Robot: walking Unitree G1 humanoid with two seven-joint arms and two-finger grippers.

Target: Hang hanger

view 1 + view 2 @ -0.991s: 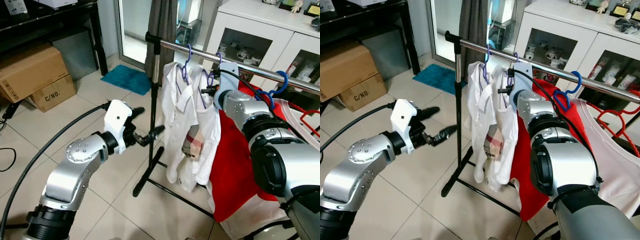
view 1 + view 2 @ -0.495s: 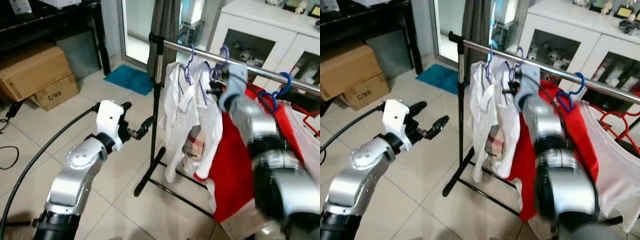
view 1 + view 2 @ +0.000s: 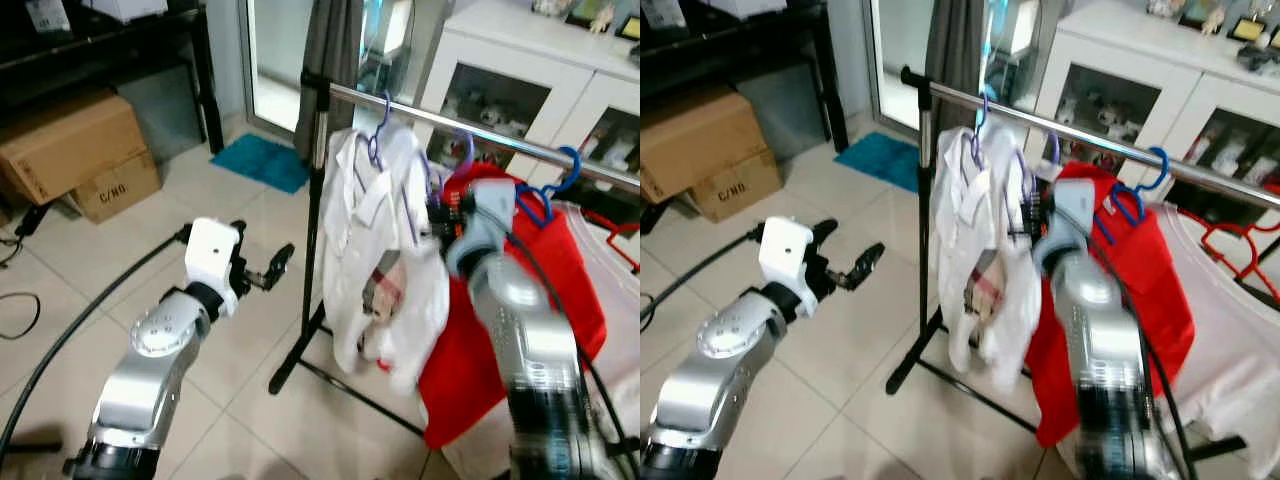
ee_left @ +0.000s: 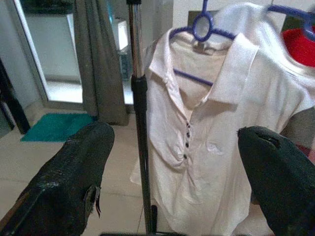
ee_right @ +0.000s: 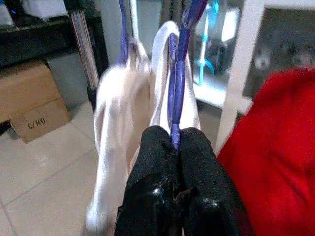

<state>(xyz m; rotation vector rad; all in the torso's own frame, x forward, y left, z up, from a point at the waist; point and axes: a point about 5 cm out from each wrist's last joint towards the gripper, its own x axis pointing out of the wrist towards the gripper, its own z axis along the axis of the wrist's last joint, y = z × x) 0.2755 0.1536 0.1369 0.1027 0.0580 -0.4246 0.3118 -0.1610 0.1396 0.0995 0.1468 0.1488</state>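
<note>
A metal clothes rail (image 3: 420,112) on a black stand carries a purple hanger (image 3: 377,125) with a white shirt (image 3: 375,230). My right gripper (image 5: 175,135) is shut on the lower bar of a second purple hanger (image 5: 178,78), which bears another white shirt (image 3: 420,300). Its hook (image 3: 467,150) is close under the rail; I cannot tell whether it rests on it. The right arm (image 3: 510,300) is blurred. My left gripper (image 3: 262,272) is open, held left of the stand's pole (image 4: 139,113) and apart from the shirts.
A blue hanger (image 3: 565,165) with a red garment (image 3: 520,330) hangs further right on the rail. Cardboard boxes (image 3: 70,150) stand at the left, a teal mat (image 3: 262,160) lies by the glass door, and a white cabinet (image 3: 520,70) stands behind. The stand's foot (image 3: 295,355) crosses the tiles.
My right arm has drawn back from the rail with the purple hanger and its shirt, which swings. The left gripper has pulled back to the left.
</note>
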